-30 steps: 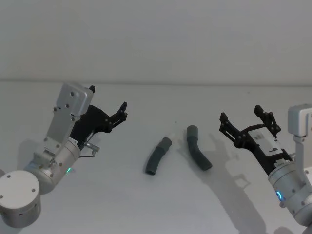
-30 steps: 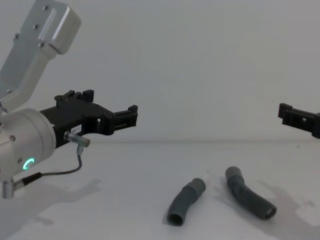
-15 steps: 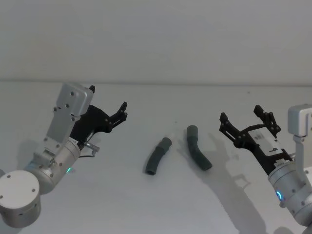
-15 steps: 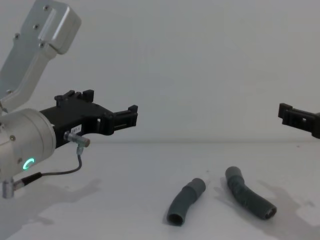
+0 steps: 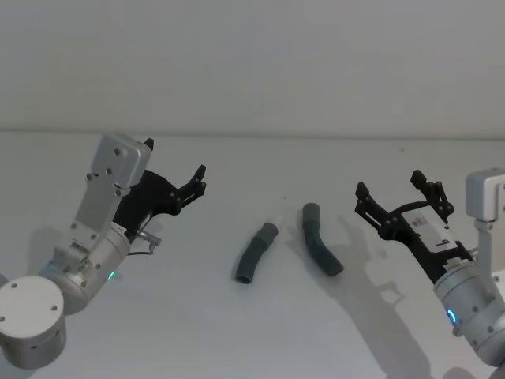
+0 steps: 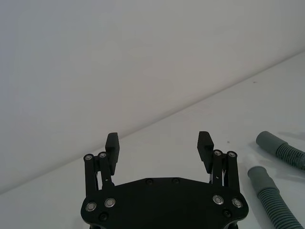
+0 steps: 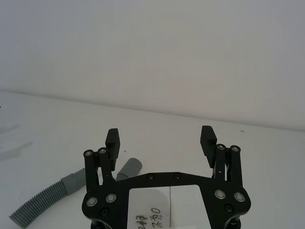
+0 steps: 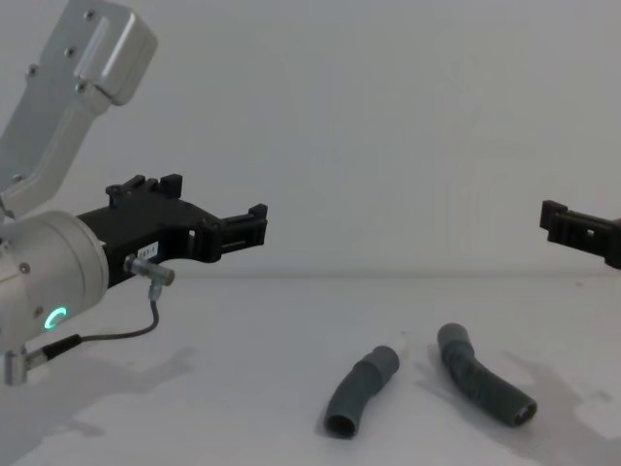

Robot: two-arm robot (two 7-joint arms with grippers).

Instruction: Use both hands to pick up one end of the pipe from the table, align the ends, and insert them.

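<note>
Two dark grey corrugated pieces of the pipe lie side by side on the white table (image 5: 252, 332). The left piece (image 5: 254, 254) (image 8: 359, 391) points its open hollow cuff toward me. The right piece (image 5: 321, 249) (image 8: 482, 385) is bent, with smooth cuff ends. My left gripper (image 5: 175, 163) (image 6: 158, 140) (image 8: 218, 209) hovers open above the table, left of the pieces. My right gripper (image 5: 390, 185) (image 7: 160, 135) hovers open to their right, and its tip (image 8: 572, 228) shows at the chest view's edge. Both are empty. The left wrist view shows both pieces (image 6: 269, 195) (image 6: 281, 150); the right wrist view shows one piece (image 7: 45, 200) and another cuff (image 7: 128, 168).
A plain white wall (image 5: 252, 63) rises behind the table's far edge. A thin grey cable (image 8: 126, 330) loops under my left wrist. The arms' shadows fall on the table beside the pieces.
</note>
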